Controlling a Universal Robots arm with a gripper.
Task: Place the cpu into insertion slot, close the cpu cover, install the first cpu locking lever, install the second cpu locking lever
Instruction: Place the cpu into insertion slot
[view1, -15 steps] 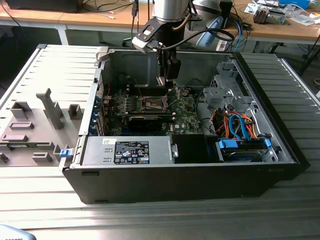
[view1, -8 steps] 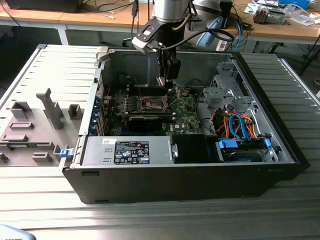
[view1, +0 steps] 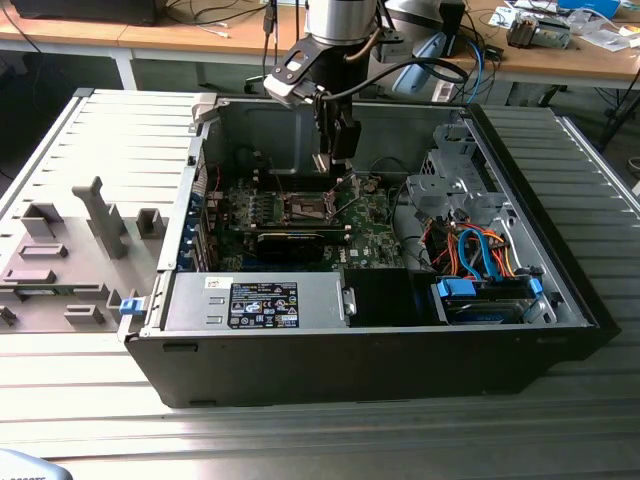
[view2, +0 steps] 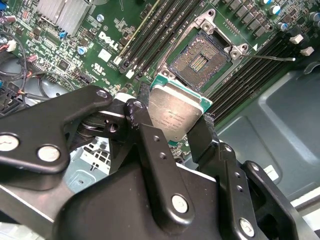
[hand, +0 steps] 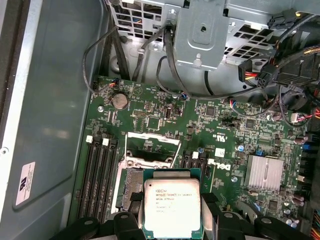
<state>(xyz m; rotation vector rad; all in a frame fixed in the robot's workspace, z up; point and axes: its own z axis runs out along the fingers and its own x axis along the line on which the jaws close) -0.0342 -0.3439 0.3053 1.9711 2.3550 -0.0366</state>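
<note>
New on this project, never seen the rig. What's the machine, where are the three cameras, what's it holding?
One robot arm reaches into an open computer case lying on a slatted metal table. The exterior view looks on from off the arm. Both wrist views ride on the arm and look past its fingers. The fingers grip the cpu by its edges, over the green board, near the empty slot and not yet in it. The slot's cover stands open.
</note>
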